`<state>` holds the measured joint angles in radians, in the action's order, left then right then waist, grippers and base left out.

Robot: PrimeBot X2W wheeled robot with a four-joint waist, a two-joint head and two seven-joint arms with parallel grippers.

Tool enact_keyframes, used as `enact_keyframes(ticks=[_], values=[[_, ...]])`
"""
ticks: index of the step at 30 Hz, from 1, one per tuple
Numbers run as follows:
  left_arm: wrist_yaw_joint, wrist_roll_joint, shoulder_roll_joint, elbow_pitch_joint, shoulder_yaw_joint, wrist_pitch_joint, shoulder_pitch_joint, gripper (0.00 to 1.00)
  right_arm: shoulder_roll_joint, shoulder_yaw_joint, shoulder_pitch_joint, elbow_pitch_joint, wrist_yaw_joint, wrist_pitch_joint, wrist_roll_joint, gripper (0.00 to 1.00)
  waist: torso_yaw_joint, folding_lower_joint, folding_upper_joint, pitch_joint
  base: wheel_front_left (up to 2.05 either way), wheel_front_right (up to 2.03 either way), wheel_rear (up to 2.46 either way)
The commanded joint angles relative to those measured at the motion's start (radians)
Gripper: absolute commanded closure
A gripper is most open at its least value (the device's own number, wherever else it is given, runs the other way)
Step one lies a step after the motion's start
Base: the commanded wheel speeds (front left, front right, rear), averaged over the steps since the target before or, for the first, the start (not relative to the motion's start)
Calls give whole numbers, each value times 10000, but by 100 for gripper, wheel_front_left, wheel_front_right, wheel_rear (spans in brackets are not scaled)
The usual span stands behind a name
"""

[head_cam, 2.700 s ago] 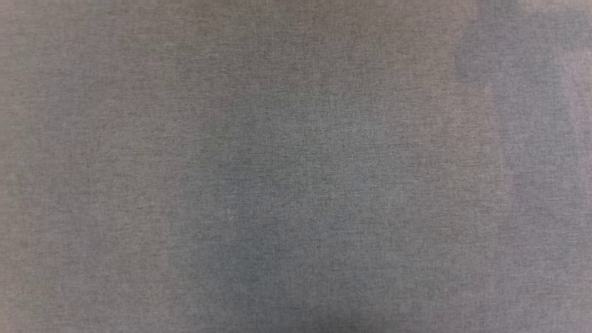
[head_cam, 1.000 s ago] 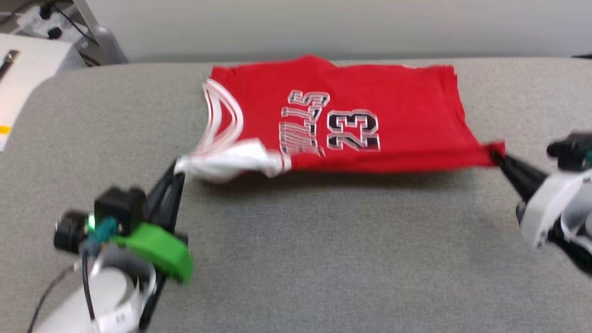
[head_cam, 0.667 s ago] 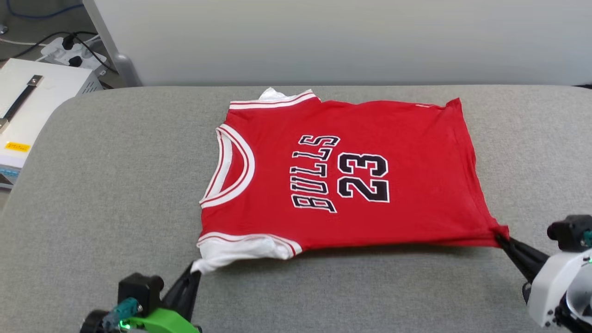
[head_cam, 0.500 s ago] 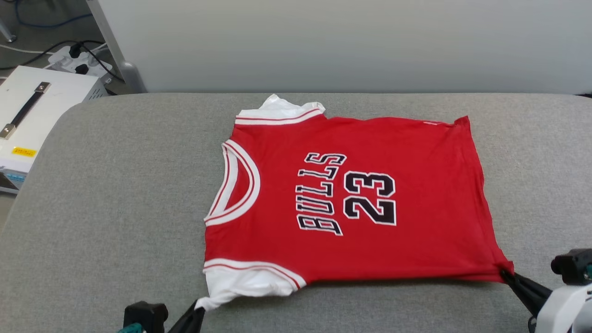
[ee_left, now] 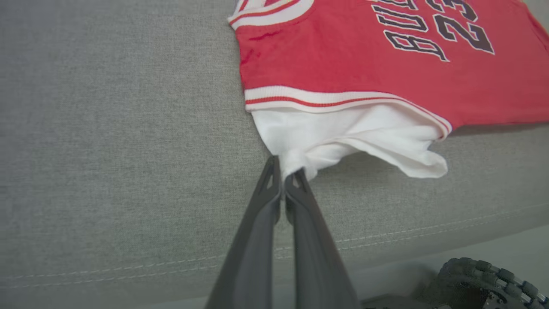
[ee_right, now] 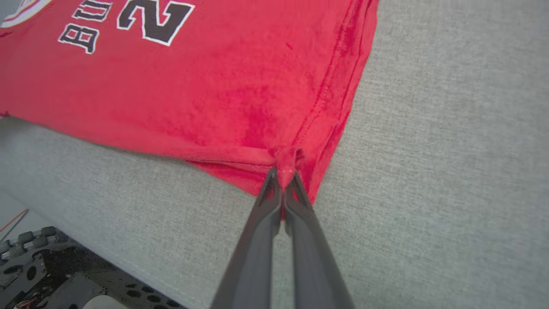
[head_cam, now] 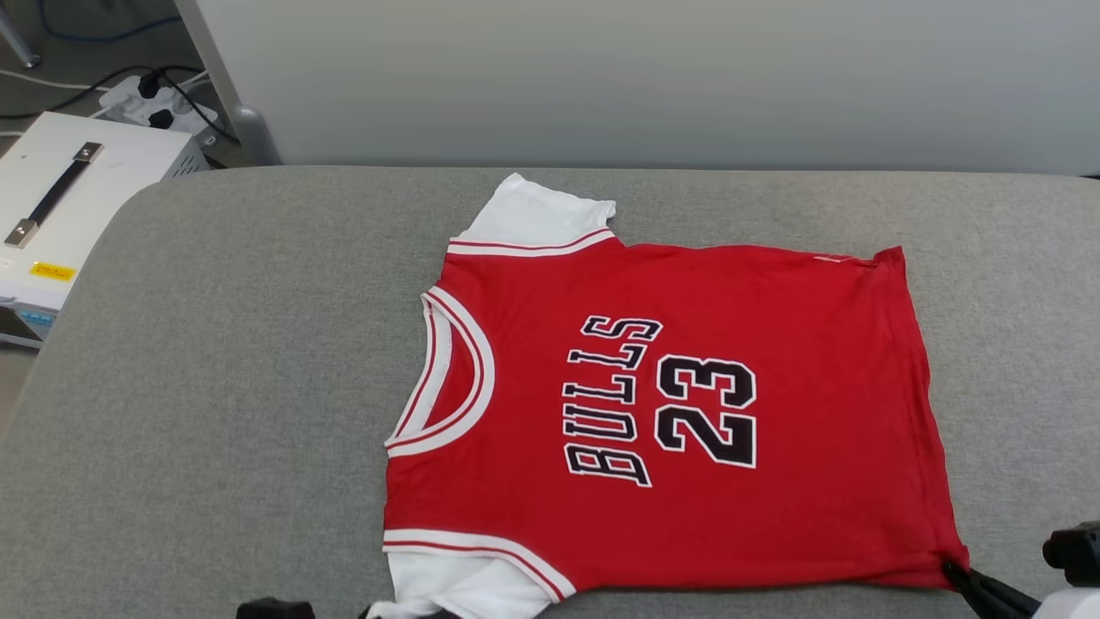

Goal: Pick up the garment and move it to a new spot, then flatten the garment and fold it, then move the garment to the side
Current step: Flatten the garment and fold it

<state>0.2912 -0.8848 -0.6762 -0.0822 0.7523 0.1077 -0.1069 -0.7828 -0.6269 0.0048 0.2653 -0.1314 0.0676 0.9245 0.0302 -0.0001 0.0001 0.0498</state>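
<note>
Flattening looks nearly done: the left end effector pinches the sleeve, the right end effector the hem corner of the shirt, spread just ahead of both on the cushion; next calls for letting go, then folding

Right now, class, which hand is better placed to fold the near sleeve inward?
Left. The left hand is shut on the white sleeve. The right hand pinches the red hem corner, at the shirt's other end.
</note>
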Motion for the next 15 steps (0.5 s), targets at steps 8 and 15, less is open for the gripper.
enact_keyframes(ticks=[8, 15], values=[[-832, 939, 100, 745, -31, -55, 2327, 100, 421, 1294, -340, -830, 7, -582, -512, 100, -222, 1, -1, 577, 0, 0, 0], [-1691, 1405, 399, 1842, -102, -271, 4551, 100, 577, 2046, -1039, -1222, 7, -1098, -641, 100, -478, 1, -1, 1387, 0, 0, 0]])
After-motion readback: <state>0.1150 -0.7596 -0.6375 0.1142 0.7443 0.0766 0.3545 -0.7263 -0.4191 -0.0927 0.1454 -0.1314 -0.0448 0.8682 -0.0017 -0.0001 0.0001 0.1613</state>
